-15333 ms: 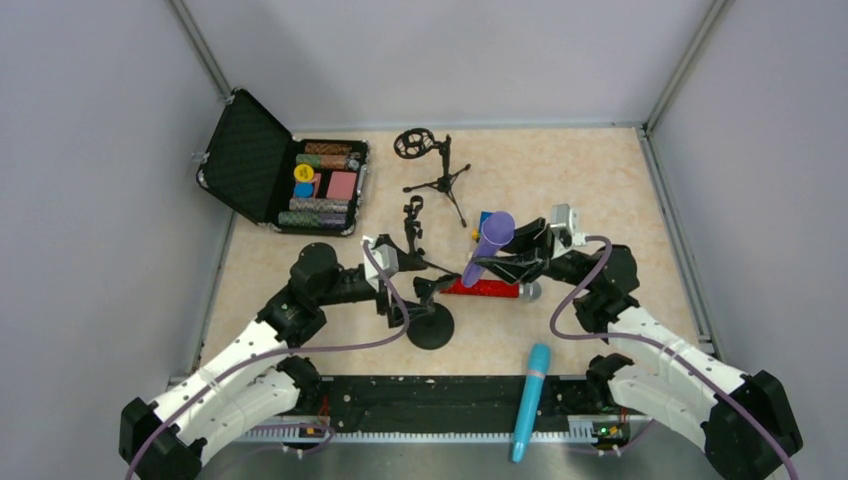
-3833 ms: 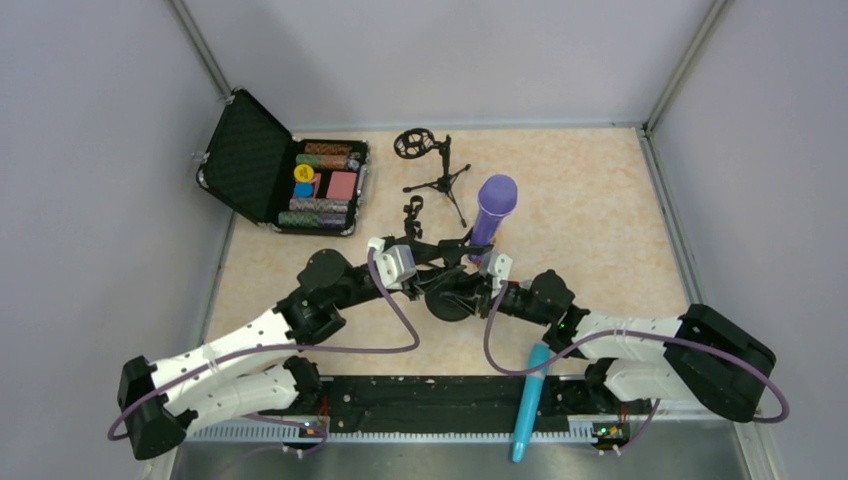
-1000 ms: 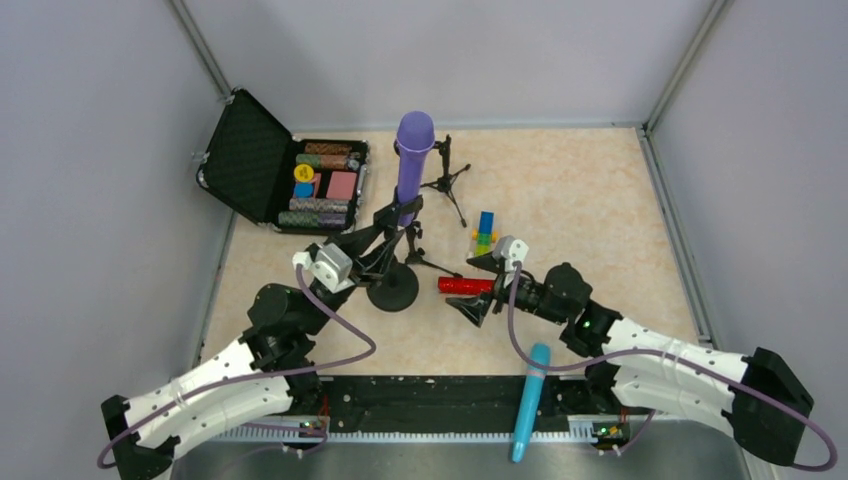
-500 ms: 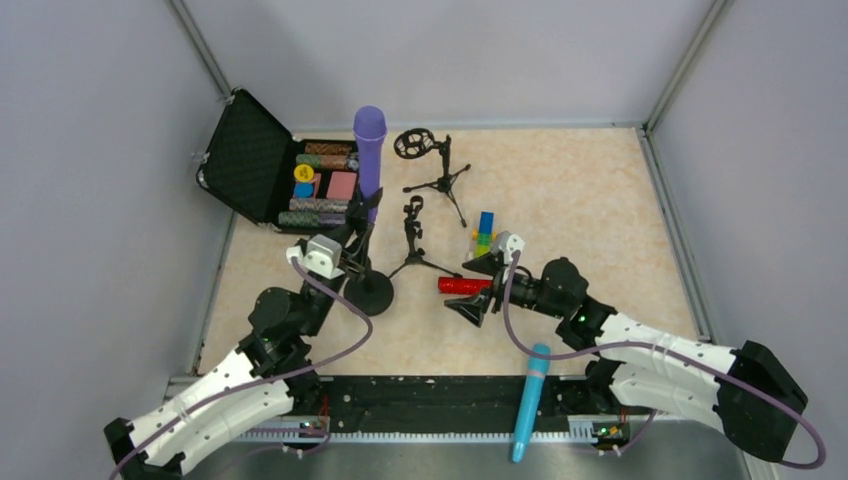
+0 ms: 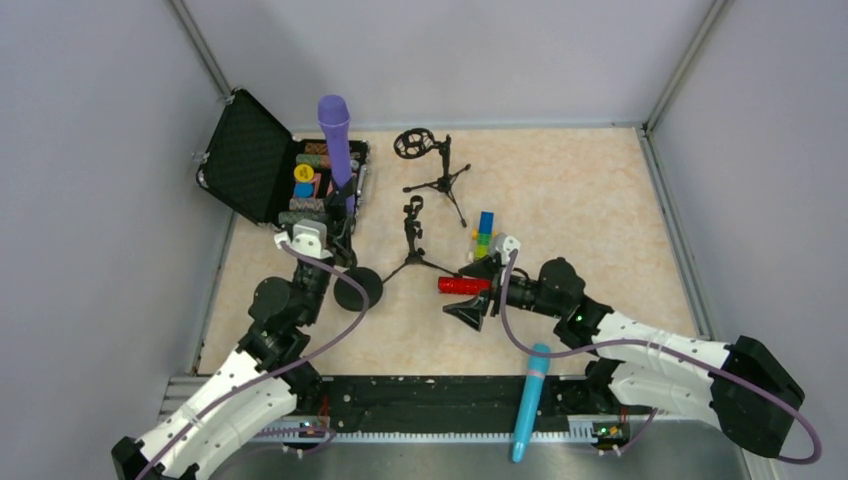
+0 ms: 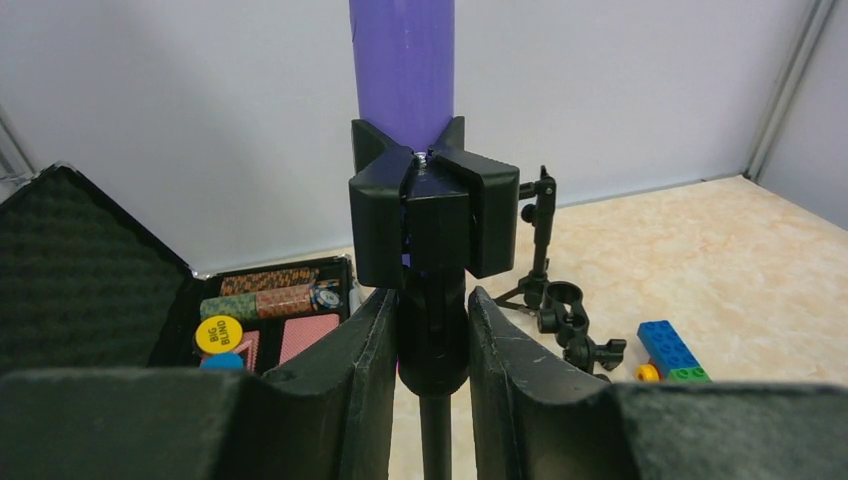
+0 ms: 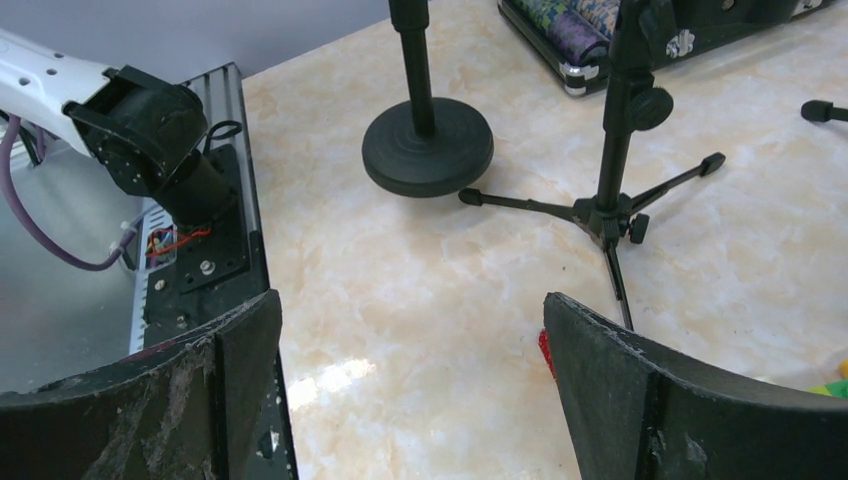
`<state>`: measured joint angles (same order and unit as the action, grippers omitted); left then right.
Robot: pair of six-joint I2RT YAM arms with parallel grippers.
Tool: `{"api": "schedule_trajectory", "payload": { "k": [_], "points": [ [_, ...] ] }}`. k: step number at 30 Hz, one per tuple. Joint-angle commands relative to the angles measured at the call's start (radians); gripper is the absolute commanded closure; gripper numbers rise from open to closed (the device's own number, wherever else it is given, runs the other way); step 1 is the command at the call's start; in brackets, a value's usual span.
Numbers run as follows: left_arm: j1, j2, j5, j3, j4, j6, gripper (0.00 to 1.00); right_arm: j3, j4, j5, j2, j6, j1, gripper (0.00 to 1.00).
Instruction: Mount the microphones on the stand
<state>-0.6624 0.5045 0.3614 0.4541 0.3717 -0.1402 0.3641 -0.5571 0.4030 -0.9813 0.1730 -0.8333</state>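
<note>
The purple microphone [image 5: 335, 135] stands upright in the black clip [image 6: 432, 215] of the round-based stand [image 5: 357, 288]. My left gripper [image 5: 335, 243] is shut on the stand's neck just under the clip [image 6: 432, 340], near the open case. The red microphone [image 5: 462, 285] lies flat at mid-table, its right part hidden under my open right gripper [image 5: 476, 291]. In the right wrist view only a red sliver [image 7: 545, 352] shows beside the right finger. The cyan microphone [image 5: 530, 400] lies over the table's near edge.
An open black case [image 5: 245, 160] of poker chips and cards sits at the back left. Two black tripod stands [image 5: 413, 240] [image 5: 437, 168] are behind the centre, one with a ring mount. A multicoloured block toy [image 5: 485, 232] lies just behind my right gripper.
My left arm has carried the stand with the purple microphone leftward, from beside the tripod to next to the case. The right gripper stays open over the red microphone.
</note>
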Motion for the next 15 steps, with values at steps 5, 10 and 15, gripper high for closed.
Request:
{"api": "schedule_trajectory", "payload": {
  "k": [5, 10, 15],
  "points": [
    [0.068, 0.022, 0.004, 0.054, 0.195, -0.040, 1.00, -0.036, -0.060, 0.011, 0.022, 0.022, 0.007, 0.01],
    [0.126, 0.065, 0.006, 0.059, 0.276, -0.055, 1.00, -0.033, -0.062, 0.011, 0.007, 0.024, 0.008, 0.01],
    [0.164, 0.088, 0.003, 0.047, 0.339, -0.043, 1.00, -0.037, -0.076, 0.008, 0.007, 0.034, 0.009, 0.01]
  ]
}}
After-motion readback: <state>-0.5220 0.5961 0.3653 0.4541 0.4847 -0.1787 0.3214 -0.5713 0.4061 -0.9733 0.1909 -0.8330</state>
